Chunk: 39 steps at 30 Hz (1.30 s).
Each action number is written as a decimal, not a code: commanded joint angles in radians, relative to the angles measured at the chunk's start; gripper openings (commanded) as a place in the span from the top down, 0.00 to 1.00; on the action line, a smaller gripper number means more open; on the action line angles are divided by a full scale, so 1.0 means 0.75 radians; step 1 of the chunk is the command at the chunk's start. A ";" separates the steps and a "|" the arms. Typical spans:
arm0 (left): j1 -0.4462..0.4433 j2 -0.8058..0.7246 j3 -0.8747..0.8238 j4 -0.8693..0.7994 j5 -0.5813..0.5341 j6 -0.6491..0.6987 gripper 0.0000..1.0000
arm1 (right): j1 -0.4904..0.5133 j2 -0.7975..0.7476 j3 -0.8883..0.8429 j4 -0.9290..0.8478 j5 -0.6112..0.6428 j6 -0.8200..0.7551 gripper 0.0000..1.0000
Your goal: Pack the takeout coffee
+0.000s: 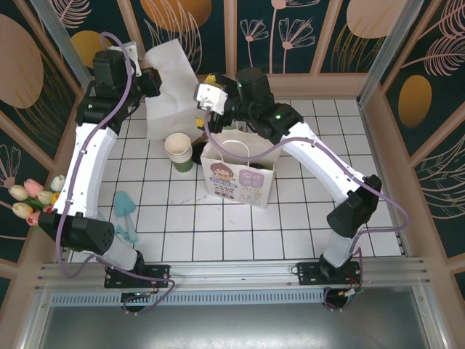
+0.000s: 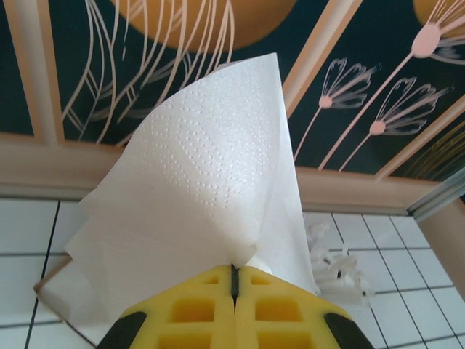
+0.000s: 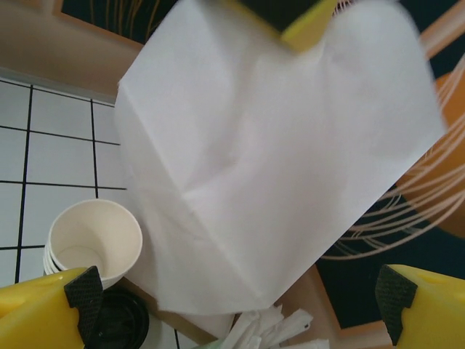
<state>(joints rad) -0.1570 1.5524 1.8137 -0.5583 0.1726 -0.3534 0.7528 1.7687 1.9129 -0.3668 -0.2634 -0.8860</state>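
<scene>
Two yellow fingers (image 2: 192,309) of the left gripper (image 2: 234,270) are pressed flat together on the lower edge of a white embossed paper napkin (image 2: 196,174), which stands up like a sail, lifted, I'd guess, to be handed across or dropped into the bag. Facing it, the right gripper (image 3: 238,294) has its jaws spread wide with nothing between them, the napkin hanging just ahead. Close by one of its fingers (image 3: 36,313) sits a stack of cream paper cups (image 3: 94,243). Just beside that is a black round plastic cup lid, on the tiles (image 3: 65,145) and not yet in the white paper carrier bag (image 1: 240,178) standing open in front of those fingers.
</scene>
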 commanded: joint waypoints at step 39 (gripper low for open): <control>-0.171 -0.844 -1.476 0.757 -0.041 1.032 0.01 | 0.093 -0.199 -0.256 0.167 0.161 -0.081 0.01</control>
<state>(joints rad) -0.2550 0.8860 0.7288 -0.0620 0.1753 0.2035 0.8135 1.6569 1.7416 -0.3061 -0.1501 -0.9596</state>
